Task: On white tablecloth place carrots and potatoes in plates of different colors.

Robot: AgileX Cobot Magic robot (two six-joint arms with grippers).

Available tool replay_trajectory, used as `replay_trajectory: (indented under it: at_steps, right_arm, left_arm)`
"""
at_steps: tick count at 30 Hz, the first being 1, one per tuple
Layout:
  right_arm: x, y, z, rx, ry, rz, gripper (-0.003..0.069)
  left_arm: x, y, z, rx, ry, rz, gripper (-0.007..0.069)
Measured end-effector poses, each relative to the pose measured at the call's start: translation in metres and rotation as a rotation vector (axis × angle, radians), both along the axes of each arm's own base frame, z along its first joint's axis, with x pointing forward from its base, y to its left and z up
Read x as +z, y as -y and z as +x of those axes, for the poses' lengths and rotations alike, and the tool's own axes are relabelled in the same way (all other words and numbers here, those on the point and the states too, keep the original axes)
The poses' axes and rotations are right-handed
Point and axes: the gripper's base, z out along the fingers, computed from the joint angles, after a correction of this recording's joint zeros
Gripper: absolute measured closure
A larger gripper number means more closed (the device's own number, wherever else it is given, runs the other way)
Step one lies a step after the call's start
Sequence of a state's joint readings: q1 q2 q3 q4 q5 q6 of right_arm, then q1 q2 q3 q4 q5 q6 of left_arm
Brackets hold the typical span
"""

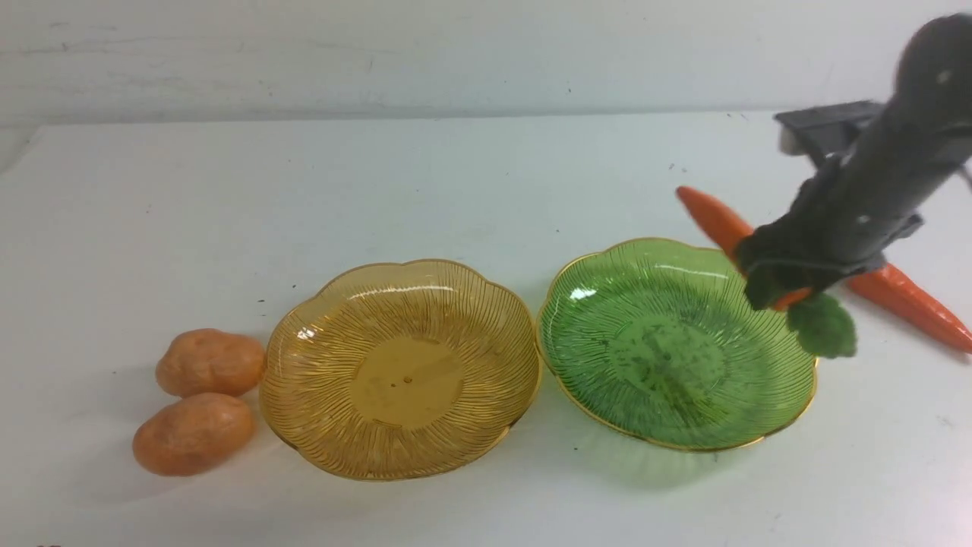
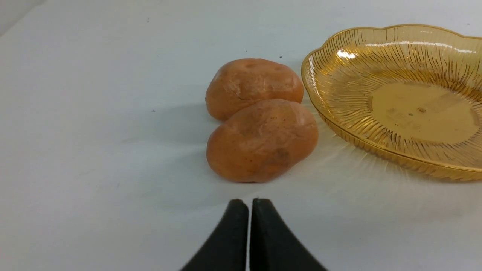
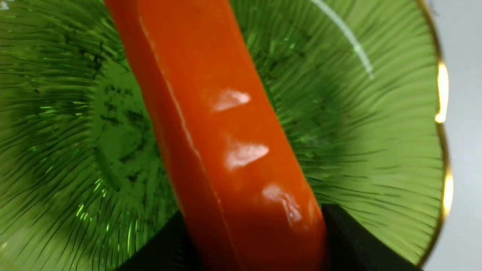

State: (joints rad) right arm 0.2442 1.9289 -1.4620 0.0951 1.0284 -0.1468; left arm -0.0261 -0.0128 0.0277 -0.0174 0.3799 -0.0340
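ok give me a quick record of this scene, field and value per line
potatoes: two, side by side on the tablecloth beside the yellow plate
yellow plate: empty
green plate: empty, right of the yellow one
held carrot: in the right gripper, over the green plate
other carrot: lying on the tablecloth right of the green plate
left gripper: shut, empty, near the potatoes
right gripper: shut on the held carrot

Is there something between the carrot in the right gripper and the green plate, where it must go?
Nothing visible does. The right gripper holds the carrot over the green plate, and the plate's inside is bare beneath it. The other carrot lies outside the plate, out of the way.
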Motion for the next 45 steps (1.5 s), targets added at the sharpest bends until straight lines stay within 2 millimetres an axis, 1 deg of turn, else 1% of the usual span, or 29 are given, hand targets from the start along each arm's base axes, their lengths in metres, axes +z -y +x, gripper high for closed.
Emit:
replay_trajectory:
  at_steps: [2, 4, 11, 12, 15, 16, 17, 18, 20, 21, 22, 23, 24, 25, 26, 27, 28, 29, 31, 33, 35, 37, 40, 41, 43, 45]
  right_arm:
    - [-0.007, -0.003, 0.002, 0.012, -0.002, -0.013, 0.0289]
    - [-0.011, -0.004, 0.003, 0.008, -0.002, -0.022, 0.0274]
    - [-0.012, 0.003, 0.006, -0.015, 0.020, -0.097, 0.0121]
    - [-0.012, 0.004, 0.006, -0.010, 0.021, -0.109, 0.0105]
    - [-0.008, 0.008, 0.007, 0.004, 0.020, -0.157, 0.0094]
    - [-0.004, 0.010, 0.009, 0.006, 0.020, -0.174, 0.0106]
    - [0.001, 0.013, 0.011, 0.006, 0.024, -0.193, 0.0140]
    - [0.001, 0.013, 0.011, 0.005, 0.024, -0.193, 0.0147]
    - [0.012, 0.030, 0.019, -0.030, 0.047, -0.214, 0.0273]
    - [0.017, 0.045, 0.024, -0.067, 0.065, -0.213, 0.0380]
    - [0.021, 0.061, 0.029, -0.106, 0.082, -0.208, 0.0457]
    - [0.022, 0.070, 0.030, -0.127, 0.086, -0.205, 0.0481]
    - [0.024, 0.089, 0.034, -0.164, 0.104, -0.195, 0.0549]
    - [0.025, 0.108, 0.036, -0.204, 0.116, -0.180, 0.0580]
    - [0.023, 0.124, 0.039, -0.235, 0.121, -0.162, 0.0601]
    - [0.019, 0.139, 0.040, -0.265, 0.115, -0.141, 0.0601]
    - [0.012, 0.151, 0.041, -0.287, 0.099, -0.121, 0.0587]
    - [0.003, 0.157, 0.042, -0.299, 0.079, -0.097, 0.0556]
    - [-0.015, 0.169, 0.044, -0.307, 0.037, -0.081, 0.0465]
    - [-0.032, 0.173, 0.047, -0.298, 0.004, -0.085, 0.0346]
    - [-0.045, 0.174, 0.049, -0.290, -0.011, -0.088, 0.0238]
    - [-0.053, 0.174, 0.051, -0.287, -0.016, -0.089, 0.0162]
    - [-0.062, 0.175, 0.053, -0.284, -0.022, -0.089, 0.0086]
    - [-0.065, 0.175, 0.054, -0.284, -0.025, -0.090, 0.0074]
    - [-0.069, 0.175, 0.054, -0.284, -0.031, -0.090, 0.0059]
    - [-0.070, 0.175, 0.054, -0.285, -0.034, -0.087, 0.0065]
  left_arm:
    - [0.000, 0.000, 0.000, 0.000, 0.000, 0.000, 0.0627]
    - [0.000, 0.000, 0.000, 0.000, 0.000, 0.000, 0.0627]
    - [0.000, 0.000, 0.000, 0.000, 0.000, 0.000, 0.0627]
    - [0.000, 0.000, 0.000, 0.000, 0.000, 0.000, 0.0627]
    - [0.000, 0.000, 0.000, 0.000, 0.000, 0.000, 0.0627]
    - [0.000, 0.000, 0.000, 0.000, 0.000, 0.000, 0.0627]
    - [0.000, 0.000, 0.000, 0.000, 0.000, 0.000, 0.0627]
    - [0.000, 0.000, 0.000, 0.000, 0.000, 0.000, 0.0627]
    - [0.000, 0.000, 0.000, 0.000, 0.000, 0.000, 0.0627]
    - [0.000, 0.000, 0.000, 0.000, 0.000, 0.000, 0.0627]
    - [0.000, 0.000, 0.000, 0.000, 0.000, 0.000, 0.0627]
    - [0.000, 0.000, 0.000, 0.000, 0.000, 0.000, 0.0627]
    - [0.000, 0.000, 0.000, 0.000, 0.000, 0.000, 0.0627]
    - [0.000, 0.000, 0.000, 0.000, 0.000, 0.000, 0.0627]
    - [0.000, 0.000, 0.000, 0.000, 0.000, 0.000, 0.0627]
    - [0.000, 0.000, 0.000, 0.000, 0.000, 0.000, 0.0627]
    - [0.000, 0.000, 0.000, 0.000, 0.000, 0.000, 0.0627]
    - [0.000, 0.000, 0.000, 0.000, 0.000, 0.000, 0.0627]
    - [0.000, 0.000, 0.000, 0.000, 0.000, 0.000, 0.0627]
    - [0.000, 0.000, 0.000, 0.000, 0.000, 0.000, 0.0627]
    - [0.000, 0.000, 0.000, 0.000, 0.000, 0.000, 0.0627]
    - [0.000, 0.000, 0.000, 0.000, 0.000, 0.000, 0.0627]
    - [0.000, 0.000, 0.000, 0.000, 0.000, 0.000, 0.0627]
    - [0.000, 0.000, 0.000, 0.000, 0.000, 0.000, 0.0627]
    - [0.000, 0.000, 0.000, 0.000, 0.000, 0.000, 0.0627]
    - [0.000, 0.000, 0.000, 0.000, 0.000, 0.000, 0.0627]
